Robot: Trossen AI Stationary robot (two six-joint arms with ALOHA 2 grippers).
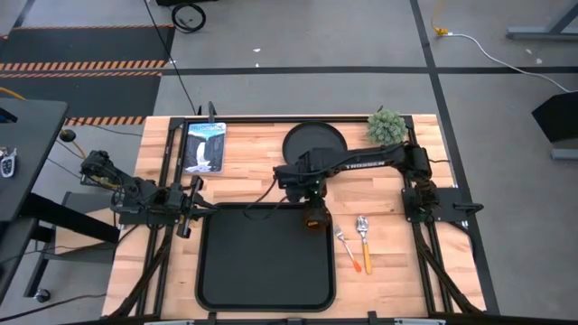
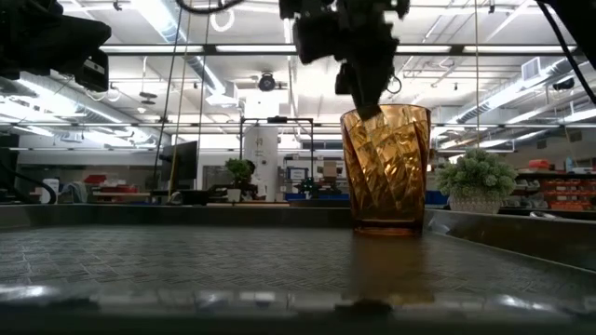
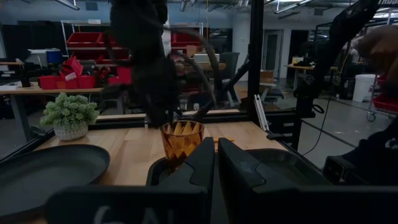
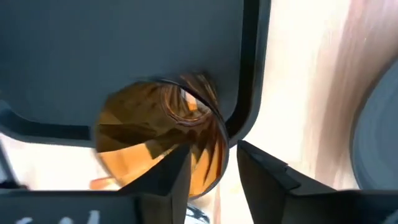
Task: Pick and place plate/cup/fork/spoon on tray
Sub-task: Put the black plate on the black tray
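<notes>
While the cup point(image 2: 386, 169) stood in the tray's point(image 1: 217, 271) one-o'clock corner, the right end effector point(image 1: 313, 213) held its fingers apart on either side of the rim; the left end effector point(image 1: 187, 209), pressed together, waited.

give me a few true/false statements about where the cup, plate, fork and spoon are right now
1. The cup stands upright on the tray, at its corner. True.
2. The plate is already on the tray. False: it sits on the wooden table beyond the tray, near the plant.
3. The fork and spoon lie on the table beside the tray. True.
4. The left gripper is holding the cup. False: it waits at the tray's other side; the right gripper is at the cup, one finger inside the rim.
5. The cup lies tipped over. False: it is upright.
</notes>
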